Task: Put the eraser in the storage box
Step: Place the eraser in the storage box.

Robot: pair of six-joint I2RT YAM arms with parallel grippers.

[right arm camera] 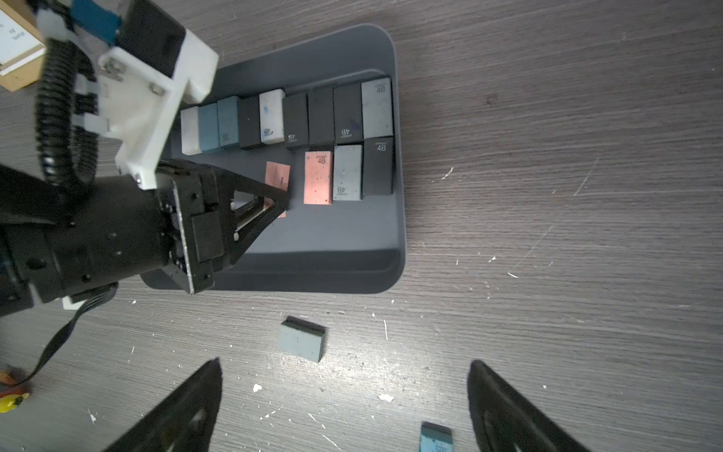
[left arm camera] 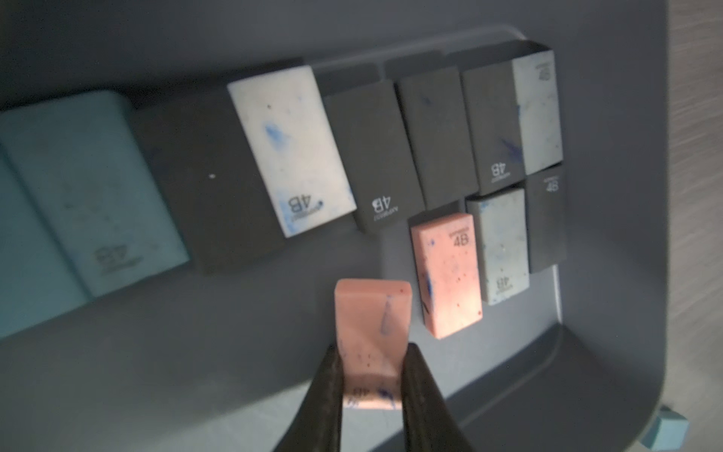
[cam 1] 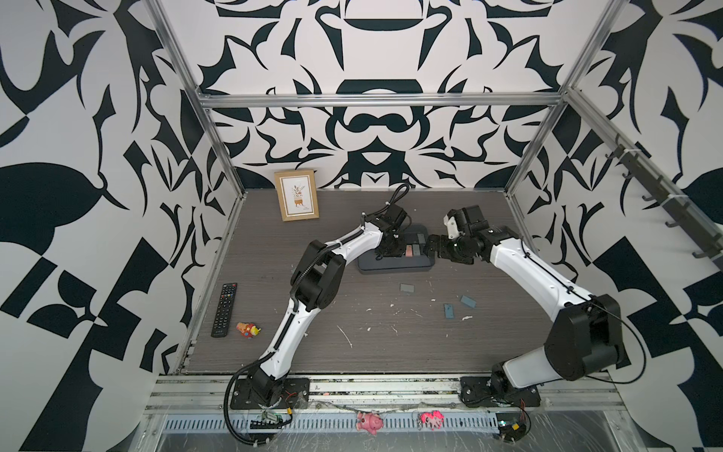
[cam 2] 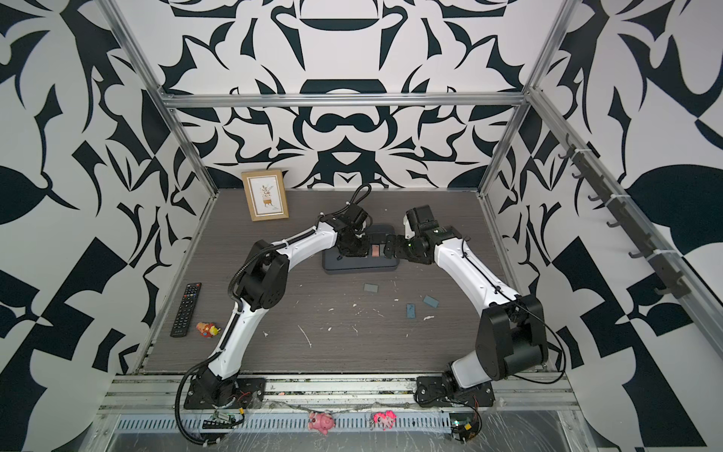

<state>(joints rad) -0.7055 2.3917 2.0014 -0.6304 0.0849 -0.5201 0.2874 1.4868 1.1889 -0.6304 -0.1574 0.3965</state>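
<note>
Eraser (left arm camera: 371, 313), pink with blue ink smears, pinched in the left claw (left arm camera: 372, 350); right claw (right arm camera: 346, 364) gapes empty

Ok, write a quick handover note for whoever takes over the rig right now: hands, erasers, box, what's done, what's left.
The left hand is shut on a pink eraser, held low over the storage box floor beside the second row; not yet released.
The right hand is open and empty, over the table beside the box.
Done: two rows of erasers lie in the box.
Left: release the pink eraser, then probably fetch the three loose erasers on the table.
</note>
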